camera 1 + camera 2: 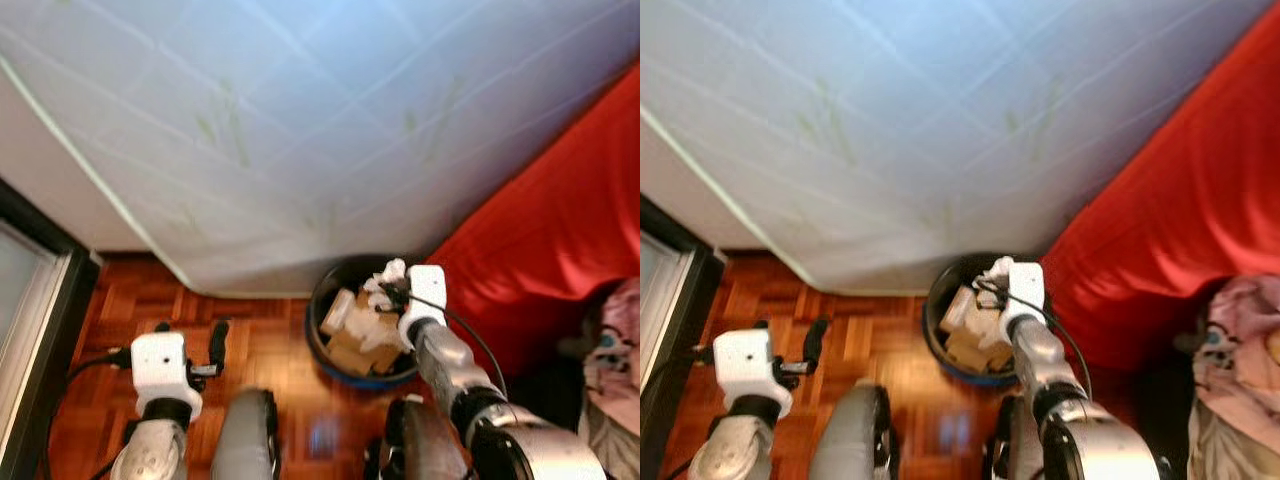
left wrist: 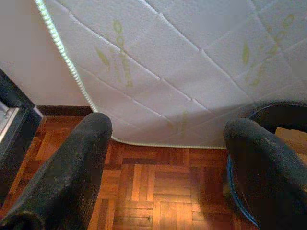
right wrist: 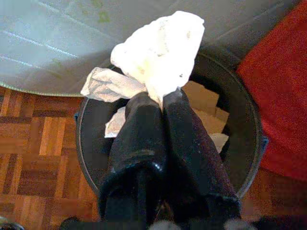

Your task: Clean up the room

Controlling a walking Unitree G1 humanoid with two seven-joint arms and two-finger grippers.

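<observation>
A white quilted mattress [image 1: 300, 120] leans over a parquet floor [image 1: 270, 340], a red cover [image 1: 560, 250] beside it. Between them stands a dark round bin [image 1: 318, 300] holding cardboard scraps [image 1: 350, 345]. The right gripper [image 3: 160, 103] hangs above the bin, fingers pressed together on a crumpled white tissue [image 3: 158, 52]. The left gripper [image 2: 168, 129] hovers over the floor near the bin, fingers spread.

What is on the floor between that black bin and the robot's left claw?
Just bare parquet floor between the bin and the left gripper, per the left eye view.
</observation>
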